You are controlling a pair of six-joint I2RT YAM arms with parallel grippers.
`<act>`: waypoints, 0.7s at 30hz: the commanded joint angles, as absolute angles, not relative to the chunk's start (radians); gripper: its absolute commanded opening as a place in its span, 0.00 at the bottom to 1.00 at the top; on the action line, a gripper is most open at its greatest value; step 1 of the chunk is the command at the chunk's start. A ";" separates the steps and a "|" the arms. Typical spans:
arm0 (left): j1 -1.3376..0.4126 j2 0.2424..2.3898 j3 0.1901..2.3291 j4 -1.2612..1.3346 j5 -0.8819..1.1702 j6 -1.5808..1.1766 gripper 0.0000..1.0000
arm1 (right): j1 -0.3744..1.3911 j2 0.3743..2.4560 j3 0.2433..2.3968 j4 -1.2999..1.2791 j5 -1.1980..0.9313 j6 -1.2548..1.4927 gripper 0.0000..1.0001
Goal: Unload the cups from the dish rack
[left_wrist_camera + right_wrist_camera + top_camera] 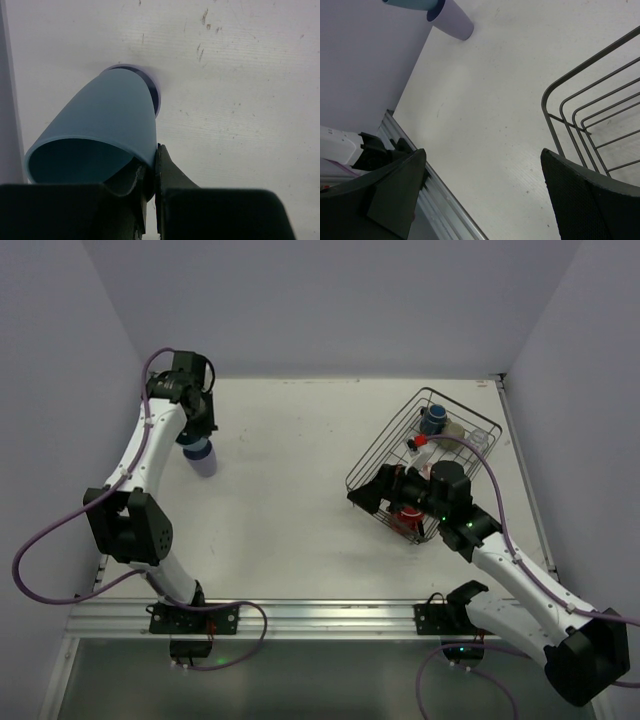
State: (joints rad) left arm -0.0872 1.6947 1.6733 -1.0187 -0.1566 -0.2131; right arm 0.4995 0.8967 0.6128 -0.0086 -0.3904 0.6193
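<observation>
My left gripper [150, 172] is shut on the rim wall of a light blue cup [100, 130], one finger inside and one outside. The cup is tilted, its base in the mouth of a lavender cup [156, 97] standing on the table at the far left [205, 464]. The black wire dish rack [392, 440] stands at the right. It holds a dark blue cup [433, 420], a red cup [408, 518] and a pale one [455, 433]. My right gripper [368, 496] hangs open at the rack's near left corner [570, 100], with nothing between its fingers [395, 190].
The white table [300, 470] is walled on the left, back and right. An aluminium rail [445, 210] with both arm bases runs along the near edge. The right arm lies over the rack's near end.
</observation>
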 commanded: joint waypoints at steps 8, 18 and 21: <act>-0.081 1.690 1.609 -1.023 -0.136 -0.187 0.00 | 0.509 0.897 0.604 -0.006 -0.380 0.603 0.99; -0.081 1.704 1.554 -0.959 -0.146 -0.196 0.20 | 0.512 0.900 0.604 -0.006 -0.370 0.598 0.99; -0.081 1.709 1.537 -0.937 -0.150 -0.196 0.28 | 0.511 0.899 0.601 -0.006 -0.361 0.595 0.99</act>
